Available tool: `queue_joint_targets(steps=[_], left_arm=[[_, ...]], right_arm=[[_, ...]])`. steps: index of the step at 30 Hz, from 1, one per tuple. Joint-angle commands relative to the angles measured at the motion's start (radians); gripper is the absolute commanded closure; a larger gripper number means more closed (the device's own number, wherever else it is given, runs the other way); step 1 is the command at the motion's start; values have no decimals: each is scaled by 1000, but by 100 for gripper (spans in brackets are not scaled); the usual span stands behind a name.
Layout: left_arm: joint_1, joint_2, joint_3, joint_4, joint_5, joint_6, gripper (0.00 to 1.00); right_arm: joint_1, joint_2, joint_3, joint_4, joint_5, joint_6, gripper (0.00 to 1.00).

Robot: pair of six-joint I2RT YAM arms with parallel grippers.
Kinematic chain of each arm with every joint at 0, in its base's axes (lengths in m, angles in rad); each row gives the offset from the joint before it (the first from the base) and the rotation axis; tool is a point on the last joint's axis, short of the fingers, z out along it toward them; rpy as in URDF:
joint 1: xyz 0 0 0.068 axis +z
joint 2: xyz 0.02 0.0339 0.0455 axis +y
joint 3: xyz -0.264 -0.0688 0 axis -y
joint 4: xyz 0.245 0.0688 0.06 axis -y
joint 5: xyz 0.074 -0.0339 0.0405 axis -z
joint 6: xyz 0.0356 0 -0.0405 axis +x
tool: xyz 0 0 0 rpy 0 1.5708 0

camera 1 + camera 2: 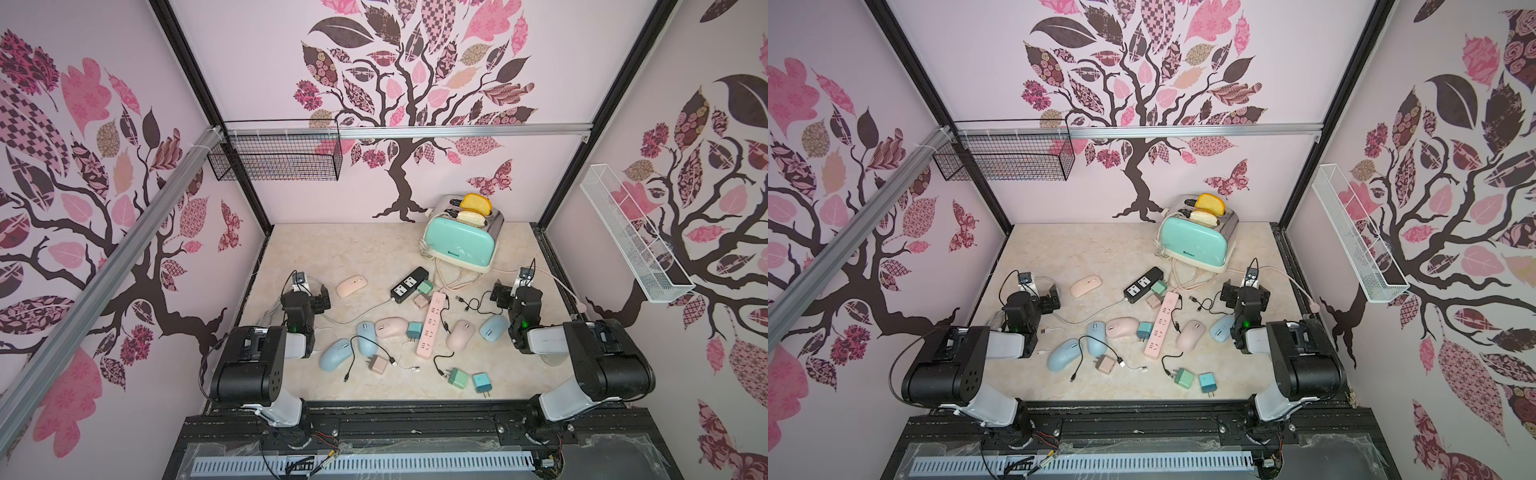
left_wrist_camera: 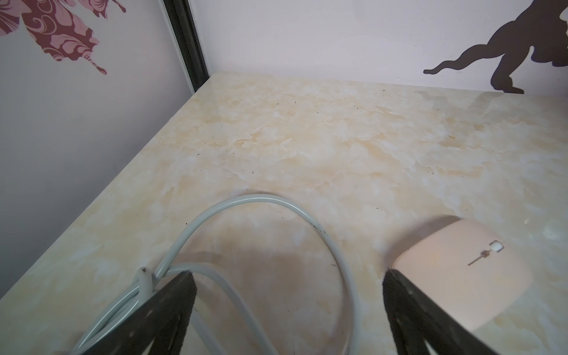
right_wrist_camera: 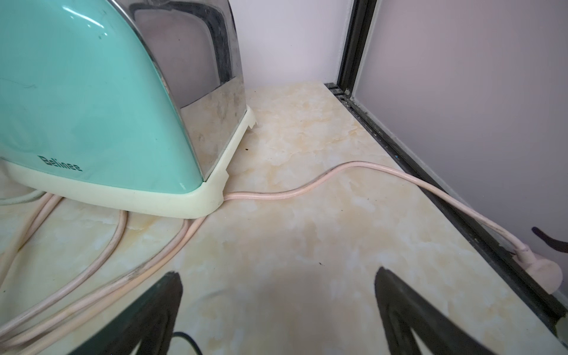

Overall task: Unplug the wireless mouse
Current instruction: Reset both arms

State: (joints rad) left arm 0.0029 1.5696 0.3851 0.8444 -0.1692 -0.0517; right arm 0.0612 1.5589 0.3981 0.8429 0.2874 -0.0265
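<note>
Several wireless mice lie mid-table in both top views: a flat pink mouse [image 1: 352, 286], two blue mice [image 1: 336, 353] [image 1: 367, 337], two pink mice [image 1: 390, 327] [image 1: 460, 334] and a blue mouse [image 1: 493, 327]. Thin black cables [image 1: 444, 316] run up to the blue and pink ones; I cannot tell which plugs are seated. My left gripper [image 1: 309, 293] [image 2: 289, 273] stands open and empty, the flat pink mouse [image 2: 461, 270] just beside one finger. At the right, my right gripper [image 1: 513, 291] [image 3: 276, 272] is also open over bare table, holding nothing.
A mint toaster [image 1: 461, 239] [image 3: 92, 107] with bread stands at the back, its pink cord [image 3: 338, 172] trailing to the right wall. A pink power strip [image 1: 432, 324], a black power strip [image 1: 409, 284] and several chargers [image 1: 458, 378] lie among the mice. A grey cable [image 2: 276, 201] loops under the left gripper.
</note>
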Motion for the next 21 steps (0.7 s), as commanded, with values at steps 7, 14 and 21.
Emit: queue_joint_targets(steps=[7, 14, 21], left_arm=[[2, -11, -1, 21, 0, 4, 2], [4, -7, 7, 12, 4, 4, 2], [5, -11, 2, 17, 4, 6, 2]], right_arm=[[-2, -9, 11, -6, -13, 10, 0], [-2, -9, 11, -6, -14, 9, 0], [-3, -9, 11, -5, -14, 9, 0]])
